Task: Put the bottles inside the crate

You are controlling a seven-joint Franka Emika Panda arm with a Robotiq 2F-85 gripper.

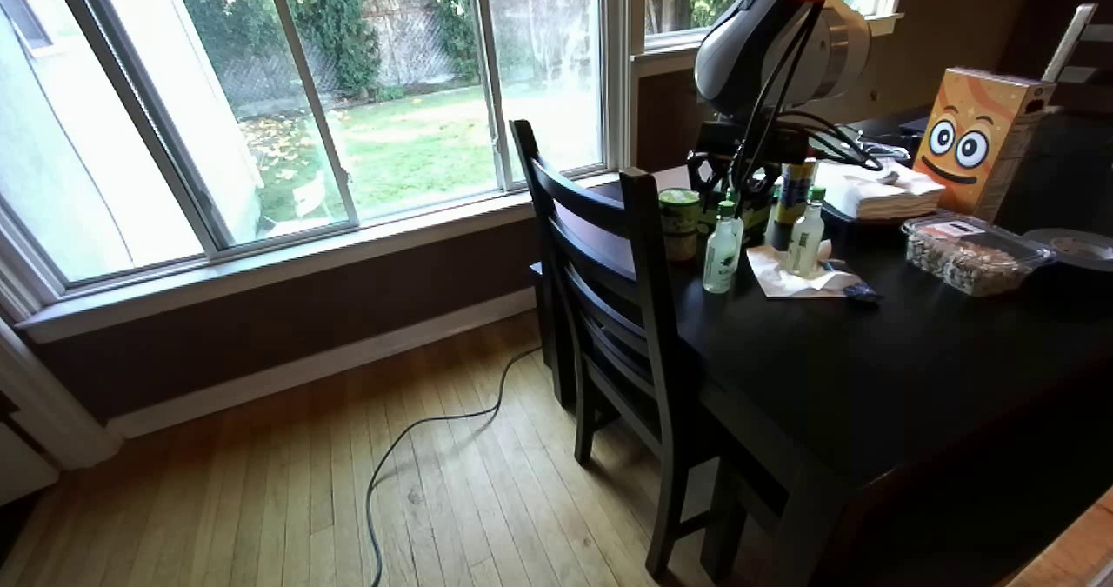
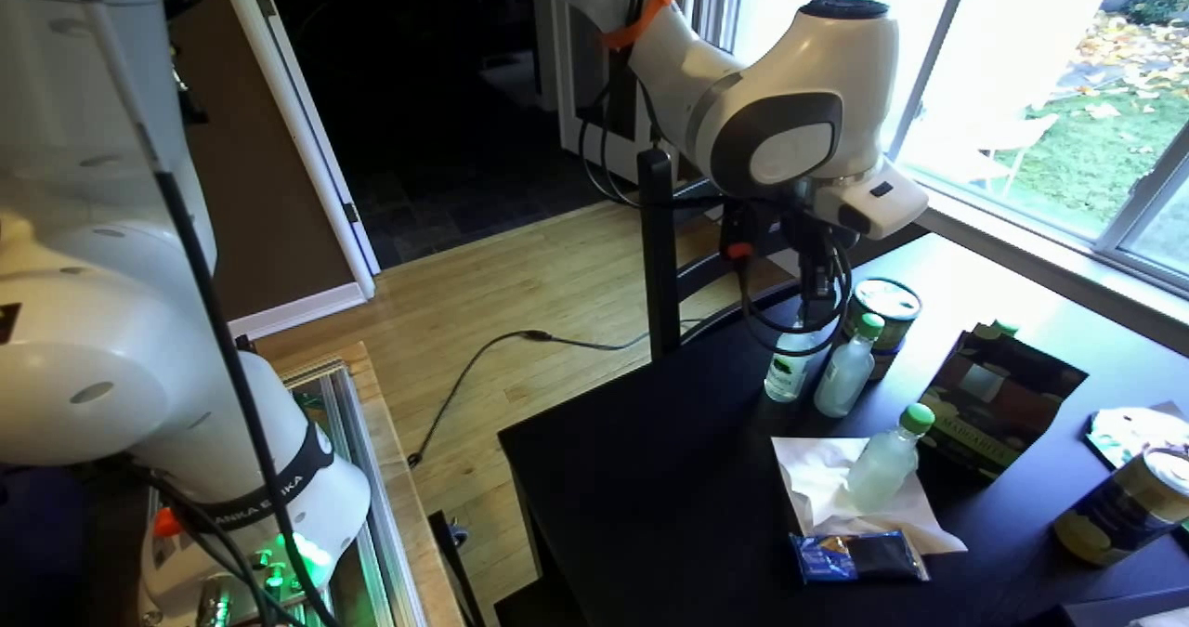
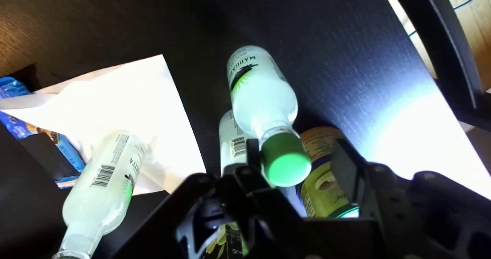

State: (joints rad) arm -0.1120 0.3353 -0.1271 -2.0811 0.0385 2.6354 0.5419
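Three pale bottles with green labels stand upright on the black table. One bottle is under my gripper. In the wrist view its green cap lies between the open fingers of my gripper, near the left finger with a gap to the right one. A second bottle stands beside it, partly hidden in the wrist view. A third bottle stands on white paper. The crate is a dark Margarita carton; a green cap shows at its far top edge. Its inside is mostly hidden.
A can stands right behind the bottles, close to my right finger. White paper, a blue-wrapped bar and another can lie around. A chair stands at the table edge. An orange box and clear tray are further off.
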